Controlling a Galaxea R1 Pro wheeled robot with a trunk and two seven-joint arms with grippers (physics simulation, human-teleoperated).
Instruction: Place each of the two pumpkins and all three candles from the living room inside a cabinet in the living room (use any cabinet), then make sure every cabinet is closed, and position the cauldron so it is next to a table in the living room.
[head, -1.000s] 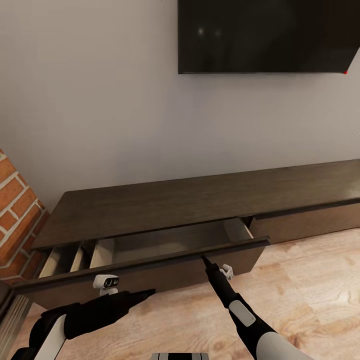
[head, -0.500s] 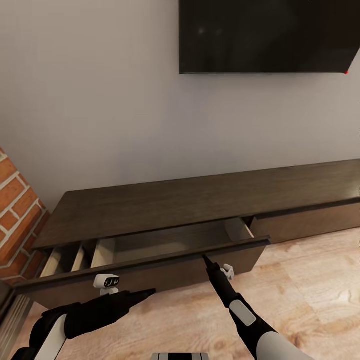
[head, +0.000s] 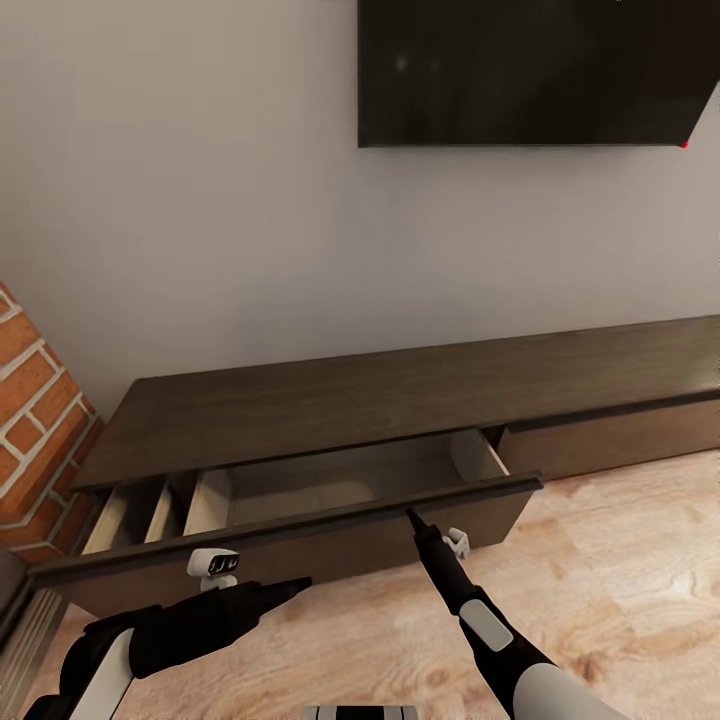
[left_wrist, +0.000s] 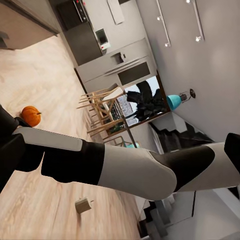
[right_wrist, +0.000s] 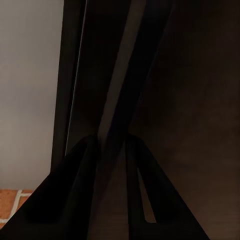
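Both your right gripper's (head: 409, 514) fingers pinched the long dark-brown wooden cabinet's (head: 400, 400) open drawer front (head: 300, 530); left gripper (head: 300, 583) pressed together.

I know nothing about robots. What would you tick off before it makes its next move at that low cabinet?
1. Drawer open enough to load: ok. The cabinet drawer is pulled out and its pale inside shows.
2. Right gripper at the drawer front's top edge: ok.
3. Firm grip on that edge: cannot tell. The right wrist view is too dark.
4. Left gripper free to carry something: cannot tell. It sits low in front of the drawer.
5. Things stowed: not ok. A pumpkin and a candle lie on the floor.
6. All cabinets closed: not ok.
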